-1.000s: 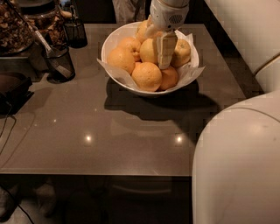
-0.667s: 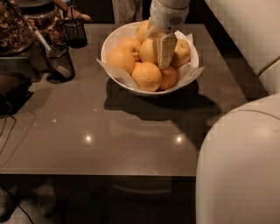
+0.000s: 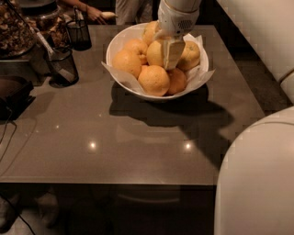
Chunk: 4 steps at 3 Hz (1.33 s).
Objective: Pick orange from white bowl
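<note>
The white bowl (image 3: 120,46), lined with white paper, stands at the back middle of the brown table (image 3: 115,137) and holds several fruits. My gripper (image 3: 172,51) reaches down into the bowl from above. It sits against a large pale yellow-orange orange (image 3: 155,53) in the bowl's middle, with another pale fruit (image 3: 190,55) on its right. Deeper-orange fruits (image 3: 154,80) lie at the front of the bowl. The gripper's body hides the top of the middle fruits.
Two black mesh cups (image 3: 62,66) (image 3: 79,34) stand left of the bowl, beside a container of brown food (image 3: 14,32). A dark device (image 3: 14,92) sits at the left edge. A person (image 3: 131,9) stands behind the table. My white body (image 3: 257,174) fills the lower right.
The gripper stays at the same spot in the bowl. The white body in the foreground has shifted slightly to the right and down.
</note>
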Tool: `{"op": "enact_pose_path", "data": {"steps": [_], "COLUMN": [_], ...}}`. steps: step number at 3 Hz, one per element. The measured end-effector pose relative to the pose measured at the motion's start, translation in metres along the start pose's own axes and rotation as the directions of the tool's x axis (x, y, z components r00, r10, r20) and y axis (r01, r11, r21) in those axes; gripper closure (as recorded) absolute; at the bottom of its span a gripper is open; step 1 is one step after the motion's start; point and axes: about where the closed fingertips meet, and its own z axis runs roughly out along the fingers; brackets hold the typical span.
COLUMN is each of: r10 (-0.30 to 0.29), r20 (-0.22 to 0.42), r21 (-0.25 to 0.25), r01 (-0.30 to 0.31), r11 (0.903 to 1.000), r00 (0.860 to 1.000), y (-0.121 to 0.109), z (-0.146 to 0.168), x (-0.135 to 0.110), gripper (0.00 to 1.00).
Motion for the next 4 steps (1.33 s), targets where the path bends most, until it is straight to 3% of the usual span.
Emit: {"op": "enact_pose_path", "data": {"steps": [1, 4], "r10": [-0.001, -0.029], "r20": [0.001, 0.023], "r21": [0.005, 0.129], "r01": [0.001, 0.026], "r11": [1.0, 0.9913], "r00": [1.0, 0.999], "y": [-0.002, -0.011], "z": [0.001, -0.048], "x": [-0.001, -0.016], "gripper": [1.0, 1.0]}}
